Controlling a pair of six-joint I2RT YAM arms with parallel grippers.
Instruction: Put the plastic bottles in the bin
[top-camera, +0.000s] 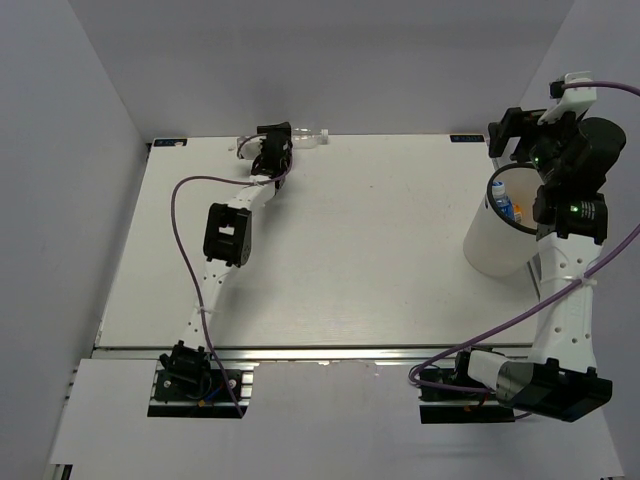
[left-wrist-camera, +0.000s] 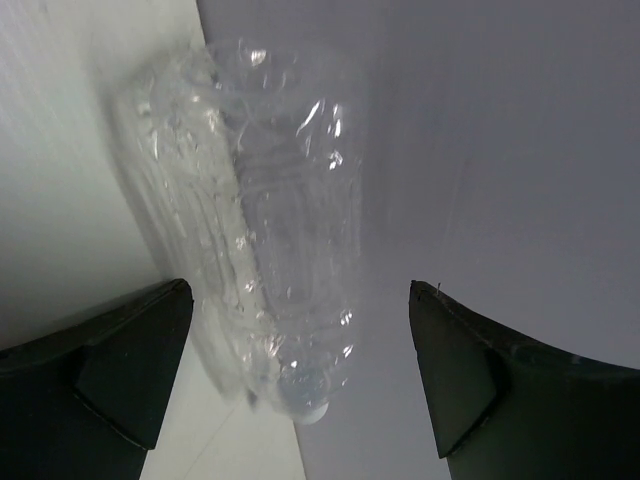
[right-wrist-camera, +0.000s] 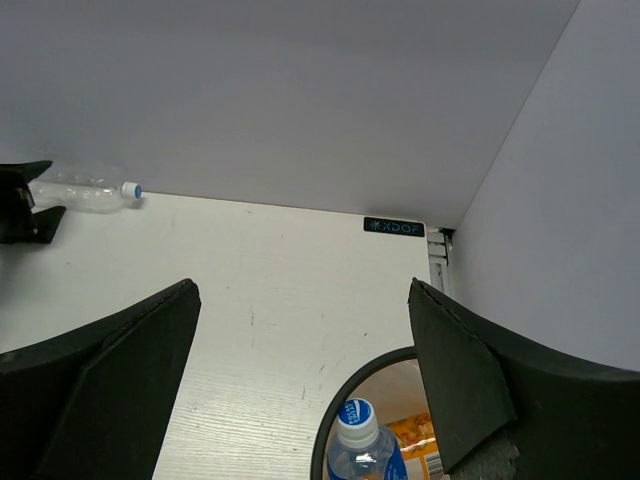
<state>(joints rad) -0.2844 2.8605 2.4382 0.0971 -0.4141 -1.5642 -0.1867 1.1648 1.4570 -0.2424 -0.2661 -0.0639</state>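
Observation:
A clear unlabelled plastic bottle (left-wrist-camera: 270, 250) lies on its side along the table's far edge against the back wall, its cap (left-wrist-camera: 305, 402) pointing to the right. My left gripper (left-wrist-camera: 300, 290) is open, and the bottle lies between its fingers, nearer the left one, with neither touching it. From above, that bottle (top-camera: 308, 138) pokes out just right of the left gripper (top-camera: 275, 145). The white bin (top-camera: 495, 250) stands at the right. My right gripper (right-wrist-camera: 300, 290) hangs open and empty above its black rim (right-wrist-camera: 345, 400). Inside the bin are a blue-capped bottle (right-wrist-camera: 360, 450) and an orange one (right-wrist-camera: 415, 440).
Grey walls enclose the table on the left, back and right. The bin stands close to the right wall, with the right arm's base (top-camera: 540, 385) just in front of it. A small black label (right-wrist-camera: 394, 227) marks the far right corner.

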